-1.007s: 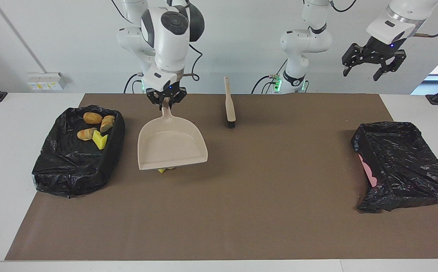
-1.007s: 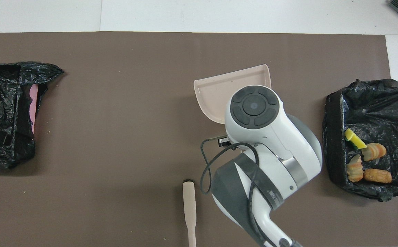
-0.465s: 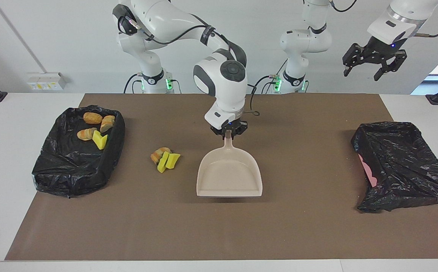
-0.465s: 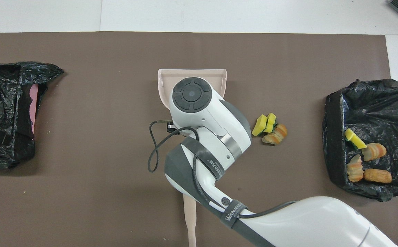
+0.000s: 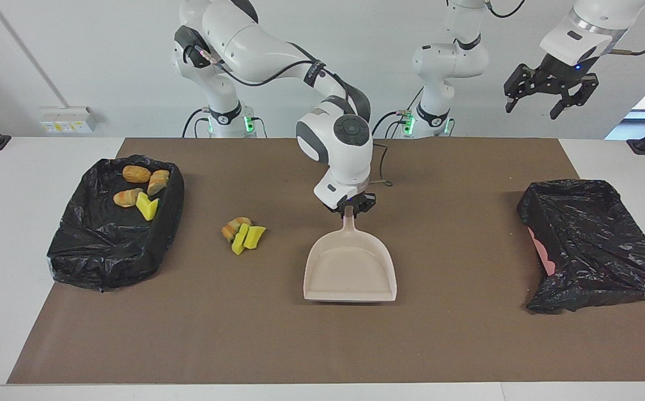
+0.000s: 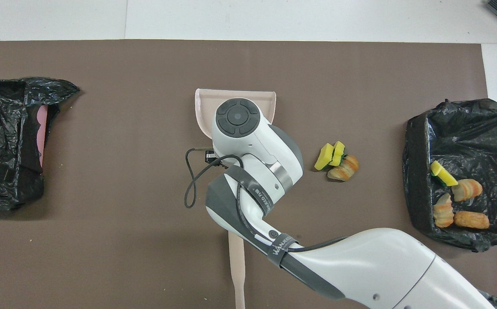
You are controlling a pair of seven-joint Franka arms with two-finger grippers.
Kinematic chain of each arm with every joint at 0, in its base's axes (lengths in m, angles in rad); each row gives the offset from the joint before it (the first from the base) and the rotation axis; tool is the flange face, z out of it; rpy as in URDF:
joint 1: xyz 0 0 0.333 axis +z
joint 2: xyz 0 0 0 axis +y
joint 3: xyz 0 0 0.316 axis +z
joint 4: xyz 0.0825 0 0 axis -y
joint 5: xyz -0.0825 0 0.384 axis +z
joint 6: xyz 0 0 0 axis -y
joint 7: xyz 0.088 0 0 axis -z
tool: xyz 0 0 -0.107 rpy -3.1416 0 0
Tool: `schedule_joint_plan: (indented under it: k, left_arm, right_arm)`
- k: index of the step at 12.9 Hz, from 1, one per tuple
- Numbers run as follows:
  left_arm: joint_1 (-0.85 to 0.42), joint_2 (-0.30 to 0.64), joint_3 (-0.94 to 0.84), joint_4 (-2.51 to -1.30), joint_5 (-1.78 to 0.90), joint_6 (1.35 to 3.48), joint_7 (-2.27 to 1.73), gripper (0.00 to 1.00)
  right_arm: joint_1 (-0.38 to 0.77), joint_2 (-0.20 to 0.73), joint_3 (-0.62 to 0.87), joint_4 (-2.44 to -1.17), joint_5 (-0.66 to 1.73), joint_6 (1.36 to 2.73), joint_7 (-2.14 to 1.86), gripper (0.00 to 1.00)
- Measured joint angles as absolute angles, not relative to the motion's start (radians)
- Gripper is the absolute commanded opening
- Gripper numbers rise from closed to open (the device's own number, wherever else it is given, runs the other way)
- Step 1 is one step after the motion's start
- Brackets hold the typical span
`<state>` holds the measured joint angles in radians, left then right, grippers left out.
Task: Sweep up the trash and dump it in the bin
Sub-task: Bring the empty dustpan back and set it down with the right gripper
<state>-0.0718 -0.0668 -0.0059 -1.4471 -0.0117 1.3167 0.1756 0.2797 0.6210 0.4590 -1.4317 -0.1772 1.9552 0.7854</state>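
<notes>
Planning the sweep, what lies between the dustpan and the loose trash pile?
Bare brown mat only between dustpan and trash pile, clearest in the facing view.

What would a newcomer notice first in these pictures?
The right pincer, shut on the handle of the beige dustpan, holds it at the middle of the mat. Beside it, toward the right arm's end, lies a small heap of trash, and more scraps sit in the black-lined bin there.
</notes>
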Motion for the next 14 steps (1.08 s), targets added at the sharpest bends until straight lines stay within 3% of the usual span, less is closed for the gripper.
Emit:
schedule_joint_plan:
  k: [1, 3, 4, 9, 12, 14]
  left_arm:
    - [-0.072, -0.067, -0.006, -1.447, -0.012, 1.317, 0.176, 1.0]
    - [-0.072, -0.067, -0.007, -1.447, -0.012, 1.317, 0.176, 1.0]
    - [-0.072, -0.067, -0.008, -1.447, -0.012, 1.318, 0.176, 1.0]
    - [-0.072, -0.067, -0.009, -1.447, -0.012, 1.322, 0.176, 1.0]
    - [-0.082, -0.067, -0.013, -1.45, -0.012, 1.358, 0.176, 1.0]
    - [-0.114, -0.066, -0.016, -1.47, -0.012, 1.404, 0.161, 1.0]
  right_arm:
    - [0.281, 0.624, 0.459, -1.444, -0.177, 1.967, 0.785, 0.08]
    - [0.281, 0.627, 0.459, -1.456, -0.177, 1.975, 0.785, 0.64]
    - [0.281, 0.627, 0.459, -1.461, -0.177, 1.976, 0.785, 1.0]
    - [0.282, 0.596, 0.46, -1.466, -0.187, 1.917, 0.785, 1.0]
    - [0.282, 0.477, 0.465, -1.487, -0.163, 1.804, 0.785, 1.0]
    - [0.284, 0.353, 0.469, -1.574, -0.091, 1.785, 0.781, 1.0]
